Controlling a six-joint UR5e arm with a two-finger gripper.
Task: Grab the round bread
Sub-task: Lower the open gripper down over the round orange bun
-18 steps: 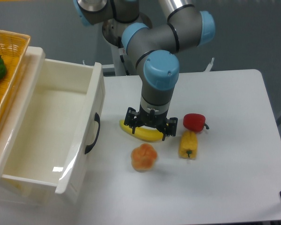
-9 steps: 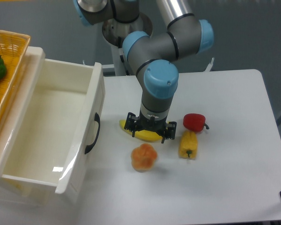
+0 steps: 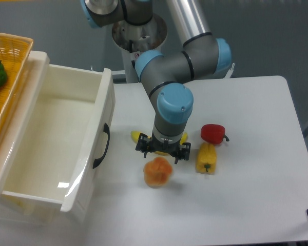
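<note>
Your tool point(image 3: 162, 154) hangs just above the far edge of the round bread point(image 3: 157, 171), fingers spread, gripping nothing — bread sits alone on the white surface point(image 3: 256, 169). Banana point(image 3: 138, 137) behind the tool; yellow pepper point(image 3: 206, 158) and red pepper point(image 3: 212, 133) right.

We see a white table point(image 3: 256, 195). Using the round bread point(image 3: 157, 171) as landmark: a banana point(image 3: 138, 137) lies just behind it, a yellow pepper point(image 3: 206, 158) near to its right, a red pepper point(image 3: 213, 133) behind that pepper. A white open drawer box point(image 3: 56, 148) sits left of the bread.
</note>
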